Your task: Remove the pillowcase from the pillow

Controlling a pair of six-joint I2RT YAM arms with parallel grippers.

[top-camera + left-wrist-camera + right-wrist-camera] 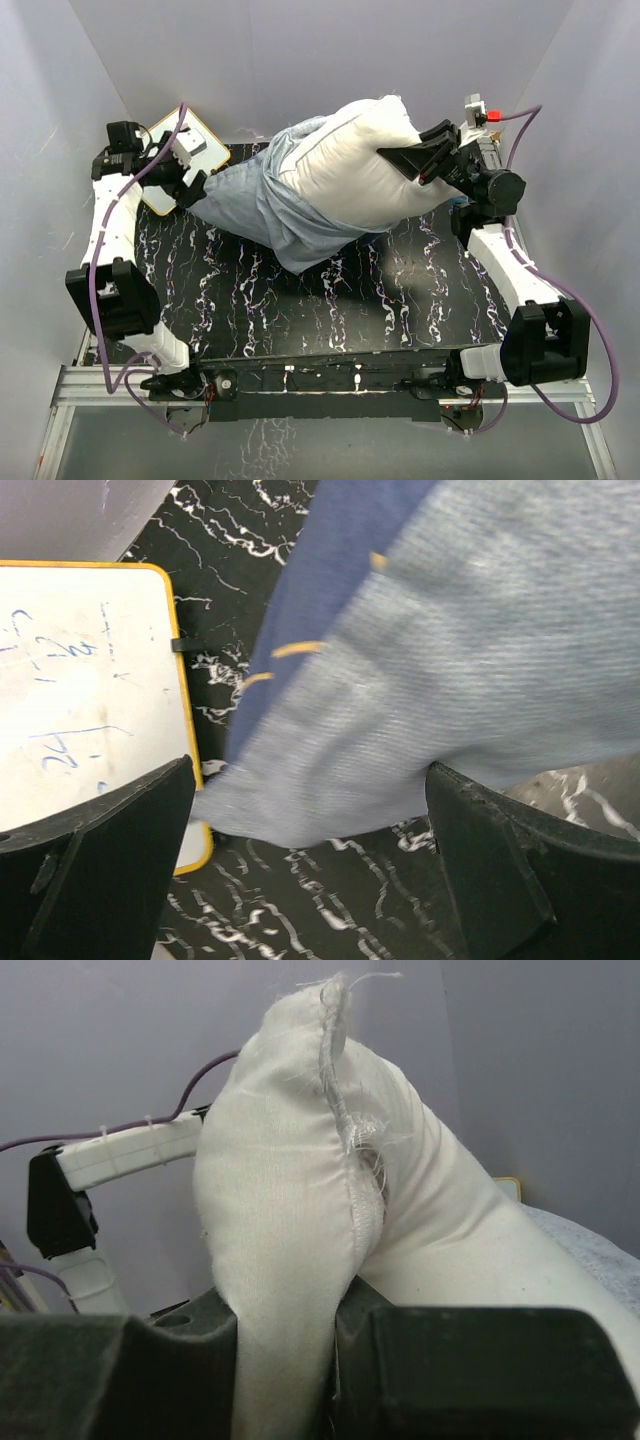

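While the right pincer (397, 158) clamps the pillow (350, 165), its long axis runs left into the pillowcase (255, 205), left pincer (193, 186) apart.

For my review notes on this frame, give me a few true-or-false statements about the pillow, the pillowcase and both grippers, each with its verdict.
1. The right gripper is clamped on the seamed end of the pillow. True.
2. The left gripper is shut on the pillowcase. False: its jaws stand wide open, with the end of the cloth lying between them.
3. The pillow is completely out of the pillowcase. False: its left part sits inside the cover and only the right part is bare.
4. A white board with an orange edge lies on the table beside the left gripper. True.
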